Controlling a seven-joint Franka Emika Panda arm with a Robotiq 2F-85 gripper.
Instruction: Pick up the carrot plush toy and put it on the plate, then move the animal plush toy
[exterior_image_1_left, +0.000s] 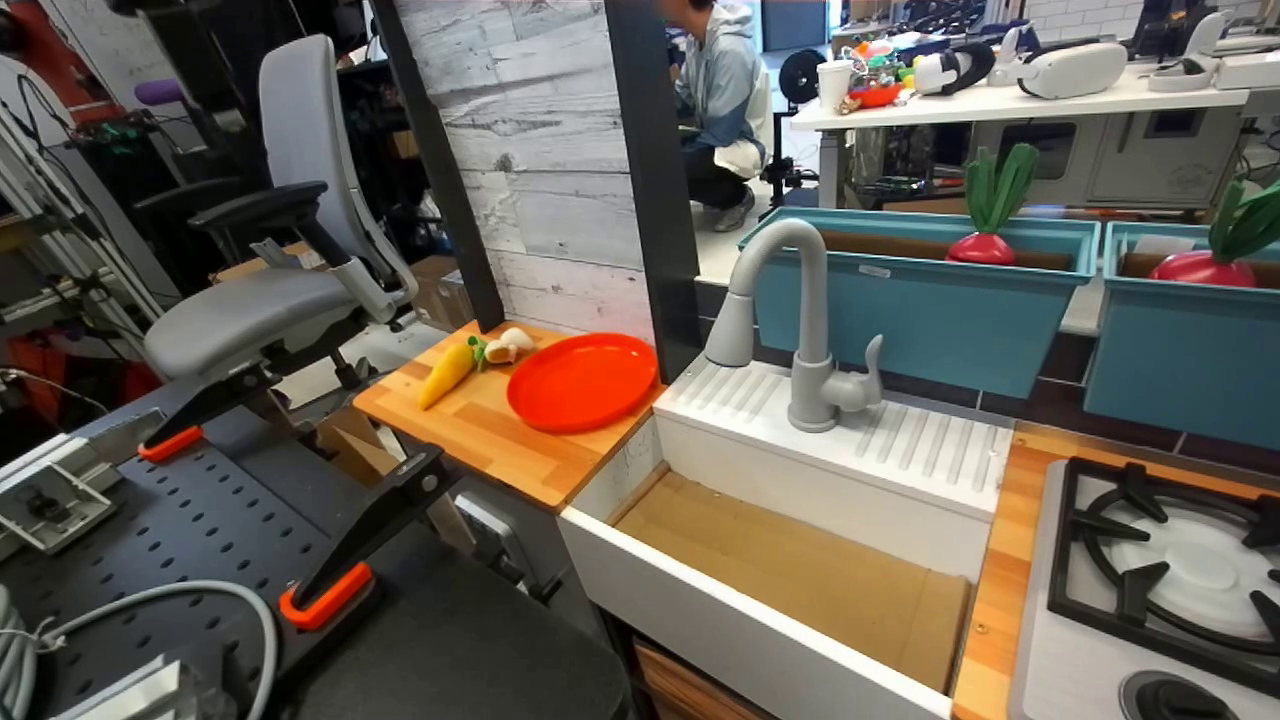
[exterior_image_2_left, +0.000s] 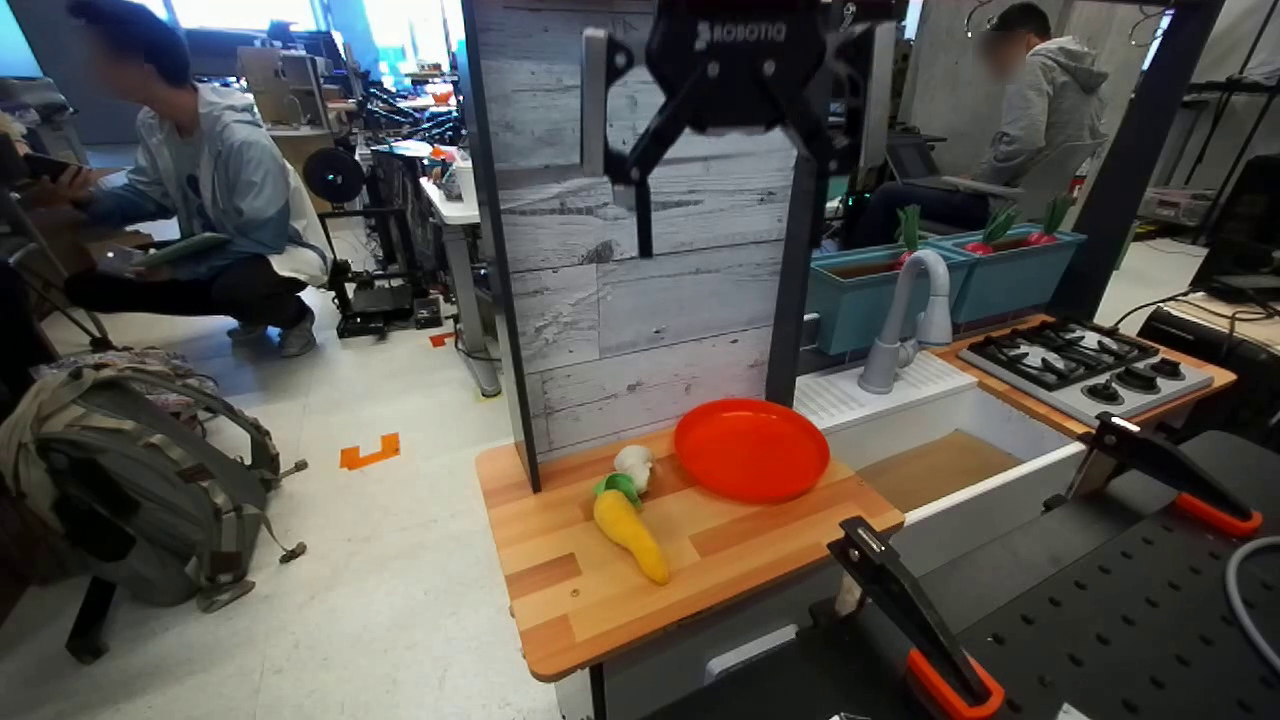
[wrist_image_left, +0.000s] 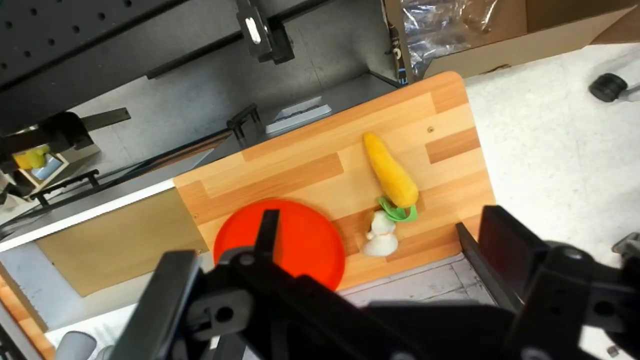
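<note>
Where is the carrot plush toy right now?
In the wrist view, the carrot plush toy lies on the wooden counter to the right of the red plate, its green tuft next to the animal plush toy.

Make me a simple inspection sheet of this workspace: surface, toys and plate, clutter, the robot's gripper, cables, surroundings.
Surface: wooden counter in lighter and darker strips.
Job's things: carrot toy lies on the counter, green top next to the animal toy; red plate sits on the counter near both.
Clutter: two clamps on the dark bench.
Gripper: open, holding nothing.
Cables: grey cable on the dark bench.
Surroundings: sink beside the counter, stove beyond it; crouching person; backpack on the floor.
</note>
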